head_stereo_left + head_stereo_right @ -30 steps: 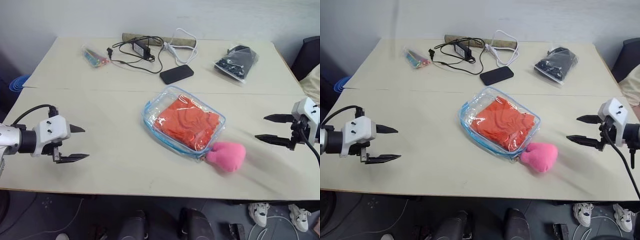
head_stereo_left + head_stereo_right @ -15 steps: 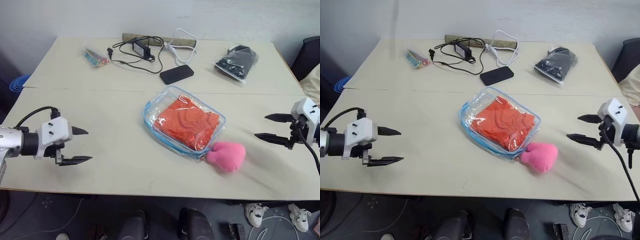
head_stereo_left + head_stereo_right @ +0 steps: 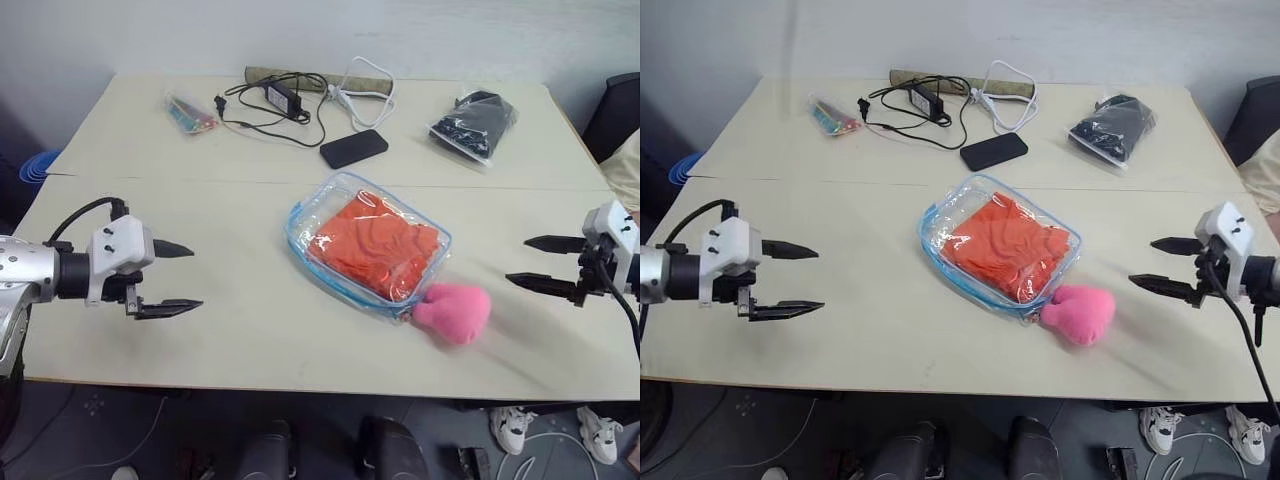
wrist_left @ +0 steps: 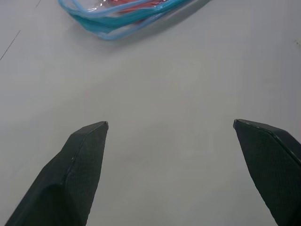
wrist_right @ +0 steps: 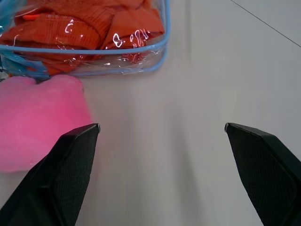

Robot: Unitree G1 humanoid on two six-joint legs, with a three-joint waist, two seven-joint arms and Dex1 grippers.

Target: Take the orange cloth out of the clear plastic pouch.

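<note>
The clear plastic pouch [image 3: 367, 243] with light blue trim lies flat at the middle of the table, and the orange cloth [image 3: 374, 243] sits folded inside it. The pouch's blue edge [image 4: 124, 16] shows far ahead of my left fingers, and the cloth [image 5: 89, 28] fills the pouch in the right wrist view. My left gripper [image 3: 184, 279] hovers open over the table to the pouch's left, well apart from it. To the right of the pouch, my right gripper [image 3: 526, 261] is open too, with nothing between its fingers.
A pink plush lump [image 3: 455, 311] rests against the pouch's near right corner. At the back lie a black phone [image 3: 353, 148], a charger with cables [image 3: 285, 100], a bag of black items [image 3: 474, 124] and a tiny bag of coloured bits [image 3: 189, 112].
My left gripper has moved right, toward the pouch, and risen slightly. The right gripper has barely shifted. Pouch, cloth and plush lie as before.
</note>
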